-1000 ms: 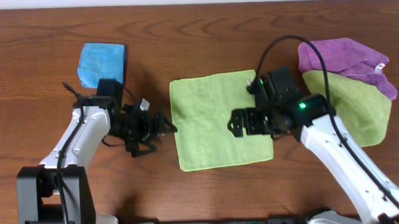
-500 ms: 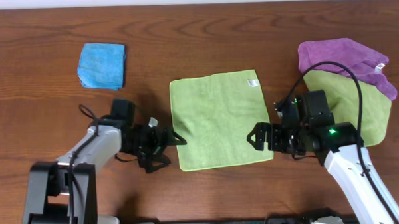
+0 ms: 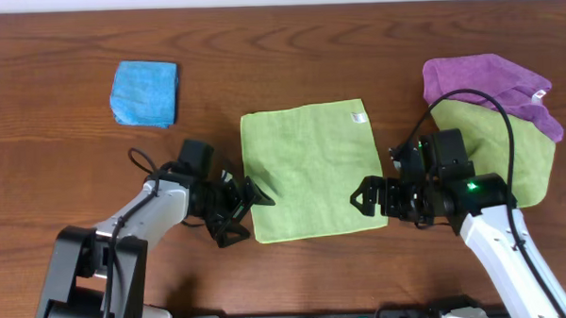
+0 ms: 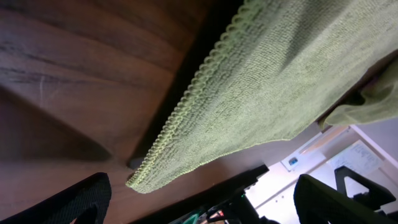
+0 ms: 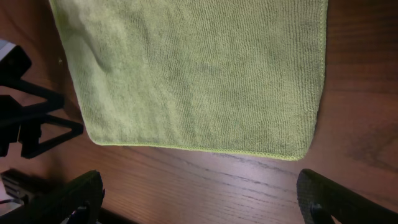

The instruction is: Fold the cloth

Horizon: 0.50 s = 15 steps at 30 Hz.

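1. Left gripper (image 3: 252, 217). Fingers (image 4: 71, 204) spread wide, holding nothing. They straddle the near-left corner of the cloth (image 3: 312, 172). The far finger lies over the cloth's left edge in the overhead view, but whether it presses on the fabric cannot be told.

2. Right gripper (image 3: 364, 198). Fingers (image 5: 348, 200) spread wide and empty. They sit at the cloth's near-right corner, the tips just over its right edge. Contact cannot be told.

3. Worktop (image 3: 57, 167). Dark brown wood with visible grain. A pale strip runs along its far edge. The left wrist view shows a bright room past the edge, too blurred to itemise.

4. Cloth, lime green. Lies flat and unfolded at the centre of the worktop, between the two arms. It is roughly square, so no long axis stands out. It is turned slightly askew to the worktop's edge. White tag (image 3: 358, 116) at the far-right corner. Stitched hem visible on the near edge.

5. Other items.
- Blue folded cloth (image 3: 145, 92), far left.
- Purple cloth (image 3: 483, 81), far right, overlapping a second green cloth (image 3: 514, 160).
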### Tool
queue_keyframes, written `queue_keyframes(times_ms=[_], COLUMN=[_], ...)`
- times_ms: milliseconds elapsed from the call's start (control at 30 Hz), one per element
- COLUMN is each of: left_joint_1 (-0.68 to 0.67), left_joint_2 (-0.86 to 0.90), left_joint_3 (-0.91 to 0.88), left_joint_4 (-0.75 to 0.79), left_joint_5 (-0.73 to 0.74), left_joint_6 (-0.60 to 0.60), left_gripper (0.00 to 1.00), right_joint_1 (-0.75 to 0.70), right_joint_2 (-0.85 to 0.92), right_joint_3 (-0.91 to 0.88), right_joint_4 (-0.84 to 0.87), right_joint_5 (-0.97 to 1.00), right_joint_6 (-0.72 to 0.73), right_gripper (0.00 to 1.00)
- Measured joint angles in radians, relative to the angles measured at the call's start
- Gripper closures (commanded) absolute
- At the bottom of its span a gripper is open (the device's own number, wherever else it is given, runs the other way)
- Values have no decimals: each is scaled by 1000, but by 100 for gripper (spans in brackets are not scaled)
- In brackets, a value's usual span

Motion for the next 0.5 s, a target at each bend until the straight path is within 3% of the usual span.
queue_keyframes(times_ms=[500], left_joint_1=[-58], left_joint_2=[0], left_joint_3=[0], left_joint_4=[24], left_joint_5=[-52], left_joint_6=[-73], left_gripper=[0], right_joint_1=[0], right_joint_2=[0], right_joint_3=[0], right_joint_4=[0], right_joint_5=[-17], right_joint_6=[0], right_gripper=[1])
